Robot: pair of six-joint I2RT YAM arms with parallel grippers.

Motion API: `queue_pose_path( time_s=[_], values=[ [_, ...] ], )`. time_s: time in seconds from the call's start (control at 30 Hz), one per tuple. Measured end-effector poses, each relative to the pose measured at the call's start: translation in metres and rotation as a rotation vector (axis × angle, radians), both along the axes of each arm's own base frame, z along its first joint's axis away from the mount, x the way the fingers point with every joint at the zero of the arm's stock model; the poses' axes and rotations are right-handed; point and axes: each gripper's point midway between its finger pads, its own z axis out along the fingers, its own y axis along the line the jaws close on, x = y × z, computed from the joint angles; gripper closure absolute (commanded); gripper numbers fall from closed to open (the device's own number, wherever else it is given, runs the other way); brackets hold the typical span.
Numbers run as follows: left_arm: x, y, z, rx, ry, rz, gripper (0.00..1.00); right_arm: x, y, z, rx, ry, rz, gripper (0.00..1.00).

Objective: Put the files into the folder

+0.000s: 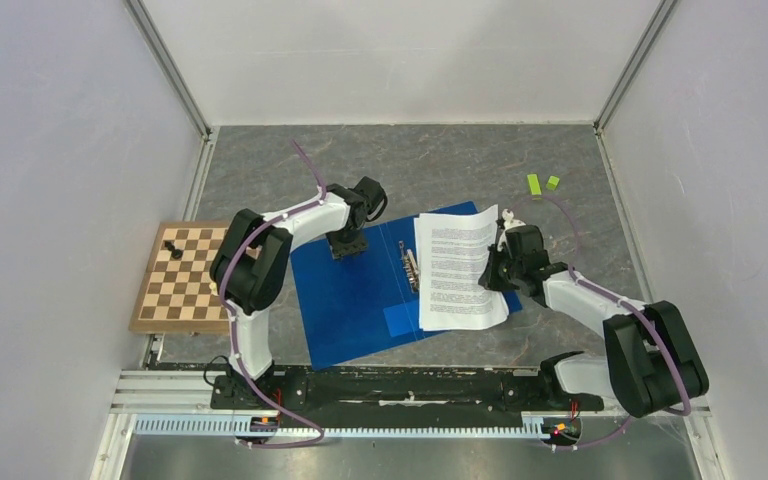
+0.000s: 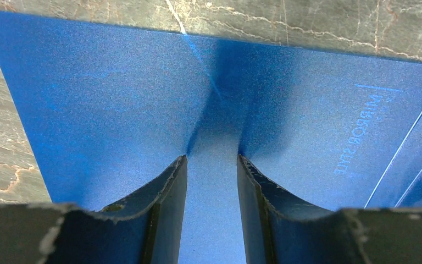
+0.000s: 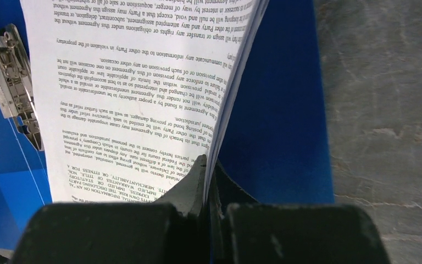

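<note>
open blue folder (image 1: pixel 345 305) flat on the table, its metal clip (image 1: pixel 412 268) exposed at the spine. the files (image 1: pixel 458 270) lie on the right half beside the clip, with their right edge lifted. the right gripper (image 1: pixel 498 265) is clamped together on that edge. the left gripper (image 1: pixel 348 246), jaws apart, rests its tips on the left cover. done: folder open, sheets over it. left, as i judge it: releasing and squaring the sheets, then closing the cover.
</note>
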Motion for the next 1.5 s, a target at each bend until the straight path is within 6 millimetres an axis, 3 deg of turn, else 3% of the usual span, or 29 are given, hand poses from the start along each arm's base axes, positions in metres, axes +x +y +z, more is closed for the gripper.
queue_pose_path(
  time_s=[0.3,0.63,1.07,1.3,1.5],
  values=[
    [0.002,0.000,0.000,0.030,0.020,-0.038,0.55,0.002,0.010,-0.003,-0.010,-0.004,0.040,1.00],
    [0.020,-0.008,0.001,0.066,0.046,-0.124,0.55,0.003,0.025,0.004,-0.112,-0.044,0.140,1.00],
    [0.037,-0.019,0.002,0.064,0.046,-0.189,0.56,0.003,0.013,0.000,-0.191,-0.047,0.123,1.00],
    [0.037,-0.020,0.002,0.062,0.050,-0.199,0.56,0.004,0.014,0.006,-0.188,-0.065,0.125,0.68],
    [0.037,-0.020,0.002,0.061,0.051,-0.207,0.56,0.002,0.013,0.008,-0.185,-0.075,0.126,0.48]
  ],
)
